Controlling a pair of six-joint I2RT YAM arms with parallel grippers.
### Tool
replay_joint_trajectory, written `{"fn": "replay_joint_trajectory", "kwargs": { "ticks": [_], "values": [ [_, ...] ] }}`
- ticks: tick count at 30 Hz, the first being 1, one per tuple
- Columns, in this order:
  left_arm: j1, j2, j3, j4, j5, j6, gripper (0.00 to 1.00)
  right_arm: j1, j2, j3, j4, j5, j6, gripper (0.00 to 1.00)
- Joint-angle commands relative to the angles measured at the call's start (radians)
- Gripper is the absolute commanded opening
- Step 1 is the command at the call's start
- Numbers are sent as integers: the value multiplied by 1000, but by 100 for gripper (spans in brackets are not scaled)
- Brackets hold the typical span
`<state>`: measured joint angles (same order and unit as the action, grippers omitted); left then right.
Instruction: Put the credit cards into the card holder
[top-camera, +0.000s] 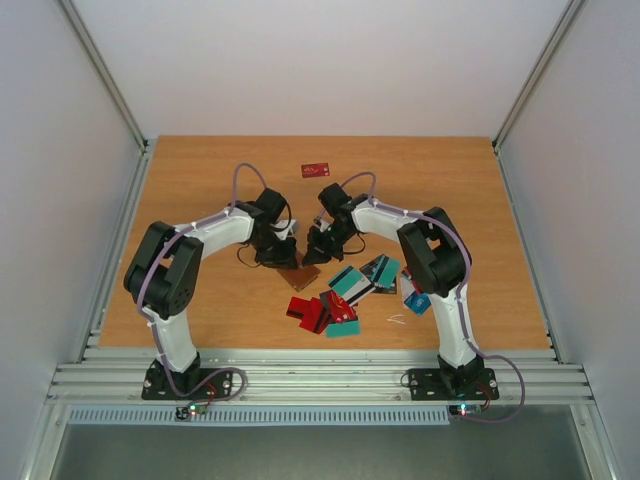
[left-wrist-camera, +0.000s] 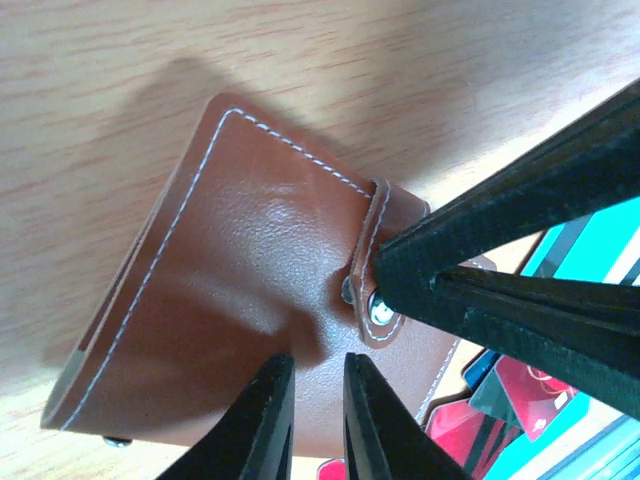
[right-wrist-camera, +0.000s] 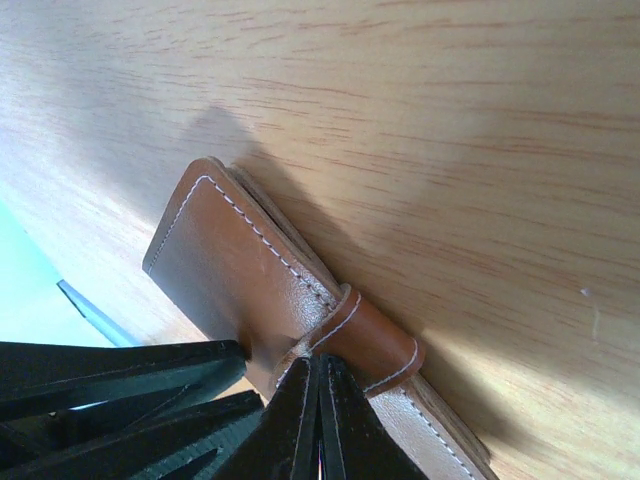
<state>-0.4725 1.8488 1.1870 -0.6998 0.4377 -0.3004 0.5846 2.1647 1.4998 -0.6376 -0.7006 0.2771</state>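
The brown card holder (top-camera: 301, 277) lies flat on the table between my two grippers, seen close up in the left wrist view (left-wrist-camera: 240, 290) and the right wrist view (right-wrist-camera: 230, 270). Its strap (right-wrist-camera: 375, 335) wraps over one edge, and the strap's stud (left-wrist-camera: 378, 314) shows. My left gripper (left-wrist-camera: 316, 362) hovers over the leather face, slightly open with nothing between its fingers. My right gripper (right-wrist-camera: 318, 362) is shut, its tip against the strap's end (left-wrist-camera: 385, 285); whether it pinches the leather I cannot tell. The credit cards (top-camera: 350, 292) lie in a loose red, teal and white pile just right of the holder.
One dark red card (top-camera: 316, 170) lies alone toward the back of the table. A few cards (left-wrist-camera: 520, 395) reach close to the holder's edge. Metal rails (top-camera: 300, 375) border the near edge, and white walls enclose the sides.
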Motion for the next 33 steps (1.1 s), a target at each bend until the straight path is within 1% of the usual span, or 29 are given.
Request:
{"fn": "replay_joint_trajectory", "kwargs": {
  "ticks": [1, 8, 11, 16, 20, 24, 28, 31, 33],
  "values": [
    [2, -30, -11, 5, -6, 19, 14, 9, 40, 11, -55, 116, -34, 4],
    [2, -12, -45, 18, -20, 42, 7, 8, 7, 36, -89, 109, -118, 4],
    [2, -15, -69, 37, -29, 40, 6, 9, -13, 49, -117, 113, -164, 5],
    [2, -17, -85, 66, -7, 22, 5, 14, -38, 82, -154, 112, -243, 10],
    [3, -53, -76, 58, -6, 15, 5, 23, -71, 111, -192, 138, -312, 17],
    [5, -59, -37, 27, 12, 20, 6, 25, -87, 127, -215, 135, -323, 18],
    [7, -69, -20, 22, 21, 22, 6, 30, -115, 108, -230, 174, -320, 18],
    [9, -63, -11, 24, 64, 11, 7, 30, -120, 86, -229, 203, -290, 18],
    [9, -73, -11, 33, 83, -15, 10, 30, -112, 78, -223, 216, -250, 17]
  ]
}}
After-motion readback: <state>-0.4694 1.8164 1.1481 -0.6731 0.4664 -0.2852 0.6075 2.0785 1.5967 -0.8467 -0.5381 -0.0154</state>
